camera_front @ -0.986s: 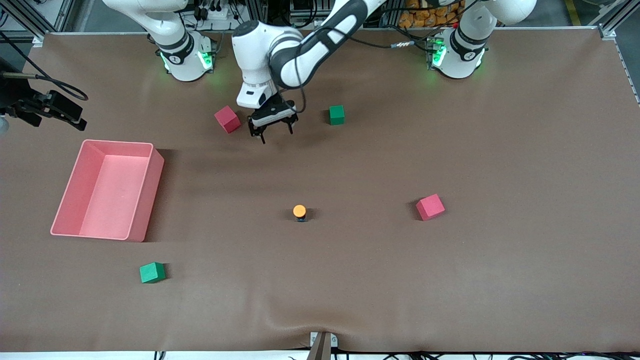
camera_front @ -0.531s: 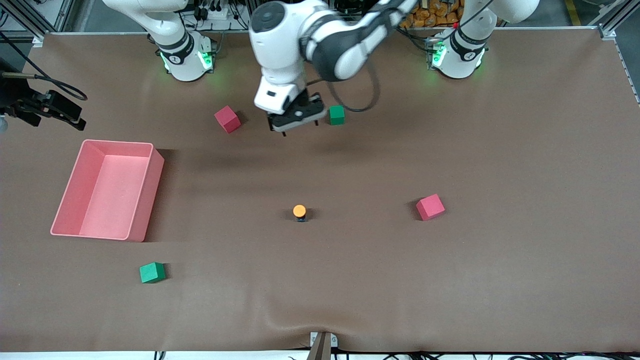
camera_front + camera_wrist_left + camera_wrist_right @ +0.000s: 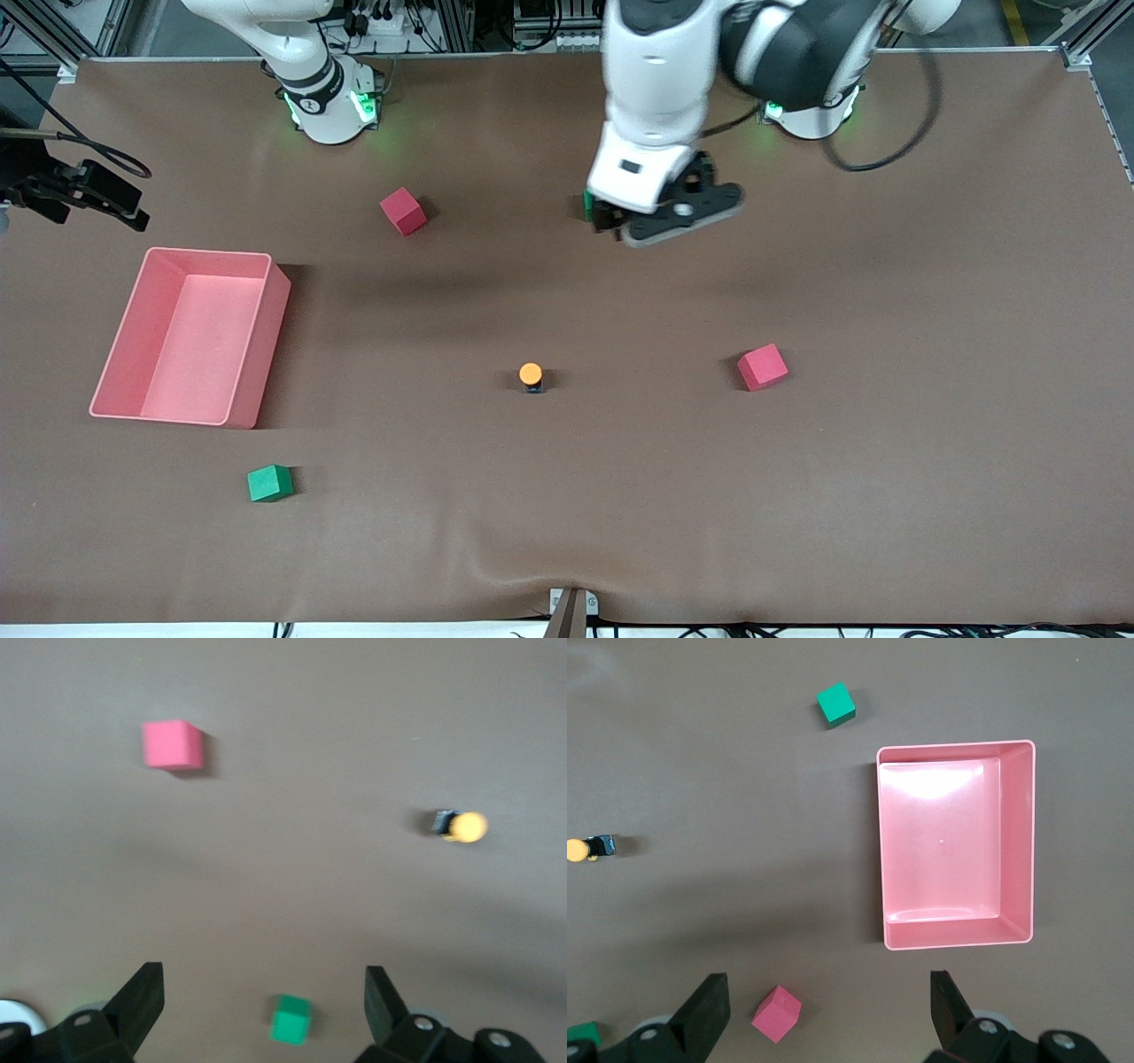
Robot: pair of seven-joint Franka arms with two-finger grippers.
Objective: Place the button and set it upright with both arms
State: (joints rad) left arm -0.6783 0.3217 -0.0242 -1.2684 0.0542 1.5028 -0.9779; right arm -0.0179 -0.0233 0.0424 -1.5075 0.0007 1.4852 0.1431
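The button (image 3: 531, 376) stands mid-table with its round orange cap facing up, its dark body just showing beneath. It also appears in the left wrist view, the button (image 3: 465, 826), and at the edge of the right wrist view, the button (image 3: 585, 849). My left gripper (image 3: 669, 217) hangs open and empty in the air over the green cube (image 3: 587, 204), well away from the button. Its fingers (image 3: 146, 988) frame that green cube (image 3: 291, 1020). My right gripper (image 3: 827, 986) is open and empty high over the table, at the left edge of the front view.
A pink bin (image 3: 257, 354) sits toward the right arm's end, with a green cube (image 3: 269, 483) nearer the front camera. One red cube (image 3: 403, 211) lies near the right arm's base. Another red cube (image 3: 763, 367) lies beside the button toward the left arm's end.
My left arm has swung from beside the red cube near the right arm's base toward its own end, now covering part of the green cube. The button has not moved.
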